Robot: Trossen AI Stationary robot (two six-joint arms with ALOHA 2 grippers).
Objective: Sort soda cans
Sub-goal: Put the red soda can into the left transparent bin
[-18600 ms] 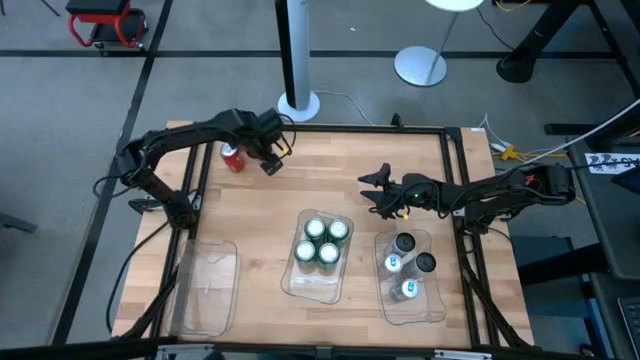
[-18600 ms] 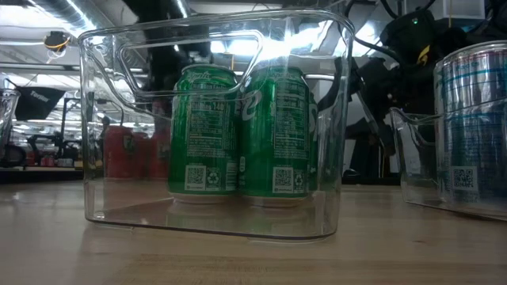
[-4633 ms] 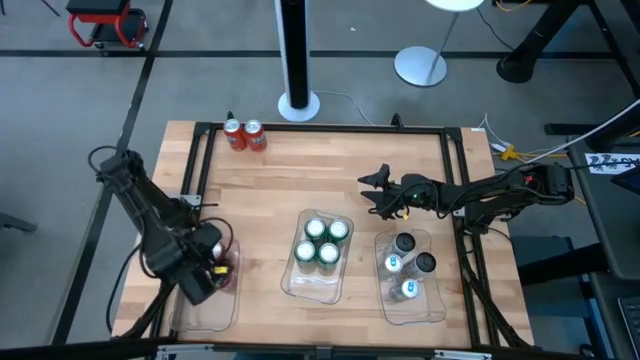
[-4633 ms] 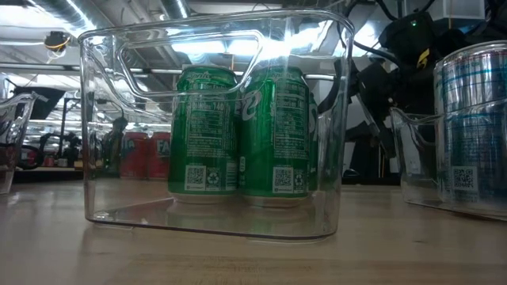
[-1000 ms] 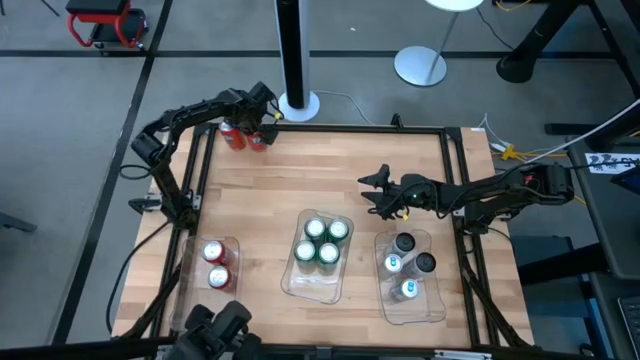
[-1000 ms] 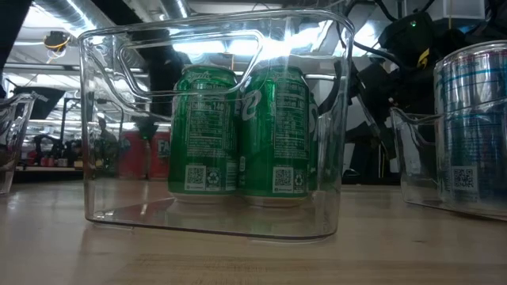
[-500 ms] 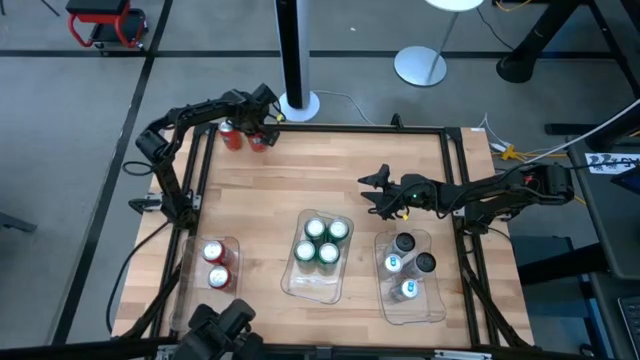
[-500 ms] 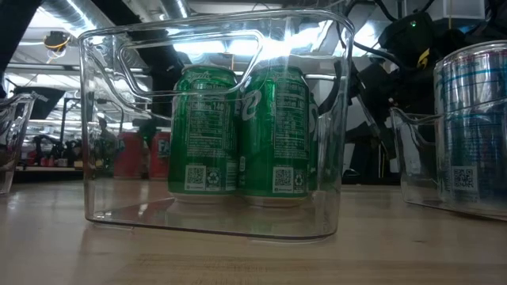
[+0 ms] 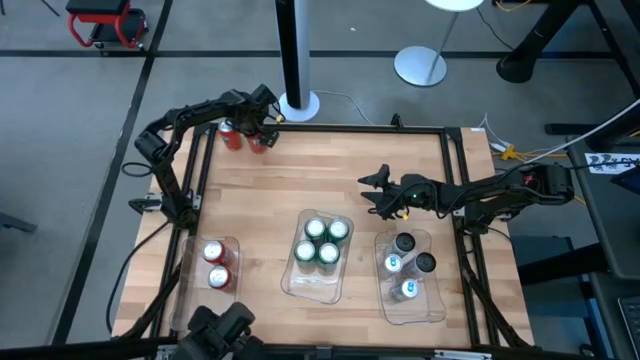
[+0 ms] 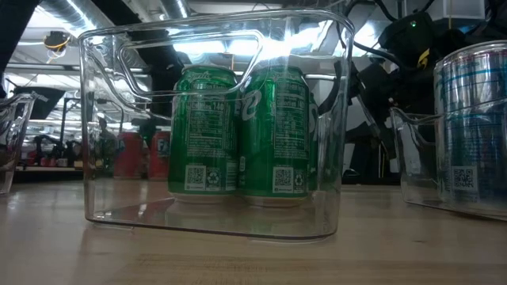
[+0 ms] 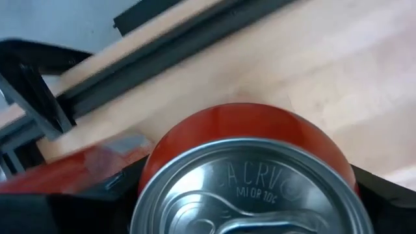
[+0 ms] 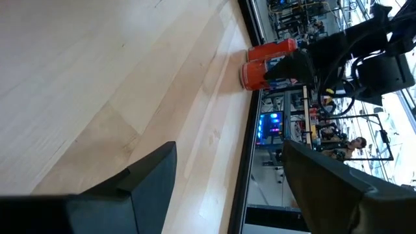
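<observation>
Left gripper (image 9: 258, 128) at worktop's (image 9: 330, 180) far left corner, jaws astride a red can (image 11: 244, 162), grip unclear. Right gripper (image 9: 372, 190) hovers mid-worktop, jaws parted, empty.

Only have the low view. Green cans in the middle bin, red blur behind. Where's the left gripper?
Observer: The left gripper is at the table's far left corner, over one of two red cans standing there.
Operator: Closed on it?
Observer: Not clearly. The left wrist view shows that can's silver top between the dark fingers.
Operator: Any reds sorted?
Observer: Two red cans stand in the left bin.
Operator: Right arm?
Observer: The right gripper waits open above the table, beyond the silver cans.
</observation>
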